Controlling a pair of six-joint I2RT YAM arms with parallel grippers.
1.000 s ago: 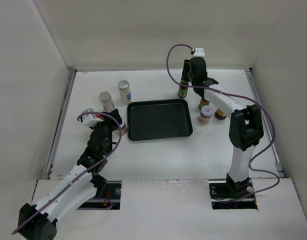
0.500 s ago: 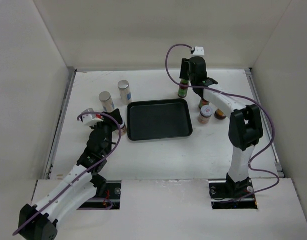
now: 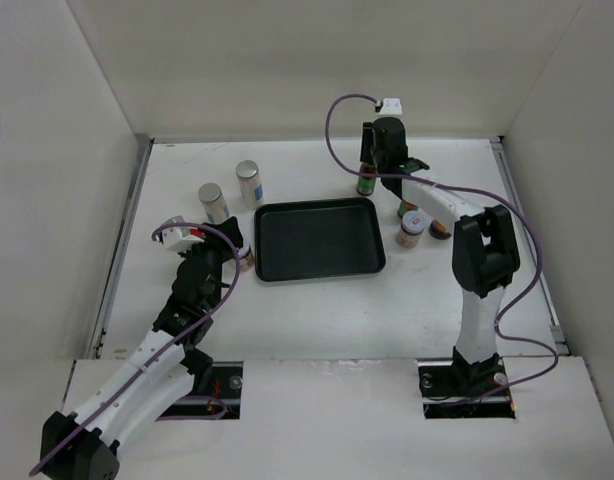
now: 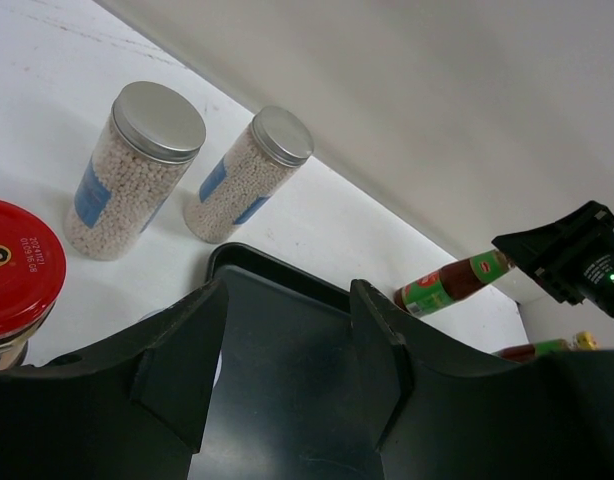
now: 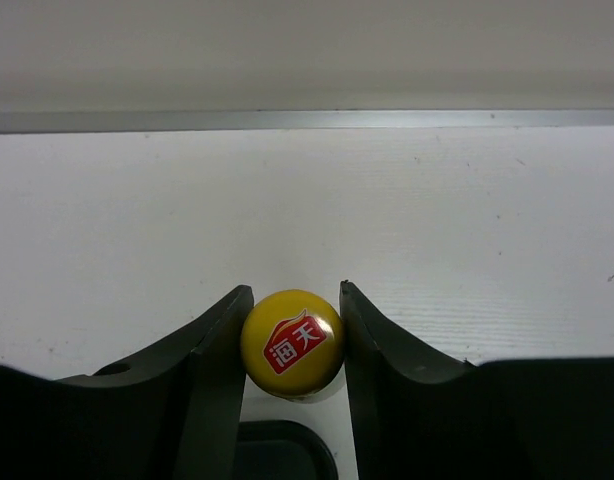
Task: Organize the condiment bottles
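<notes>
The right end effector (image 5: 293, 293) pinches the yellow cap of a green-labelled sauce bottle (image 5: 292, 343), one finger pressed against each side. The bottle stands upright on the desk (image 3: 317, 310) just off the 1 o'clock corner of the black tray (image 3: 317, 240). Over the last second the right arm has swung its elbow in toward the tray and its wrist has edged toward 9 o'clock, yet the bottle sits where it did, so this looks like a grip being settled rather than a lift begun. The cap appears held, and letting go of the bottle where it stands is likely the step ahead. The left end effector (image 4: 289, 290) has hardly moved: it hovers at the tray's 9 o'clock edge with its fingers moderately apart and nothing between them, a red-capped jar (image 4: 12, 262) just beside its left finger. Two silver-lidded shakers (image 3: 249, 183) stand near 10 o'clock of the tray, one of them close by the left end effector
</notes>
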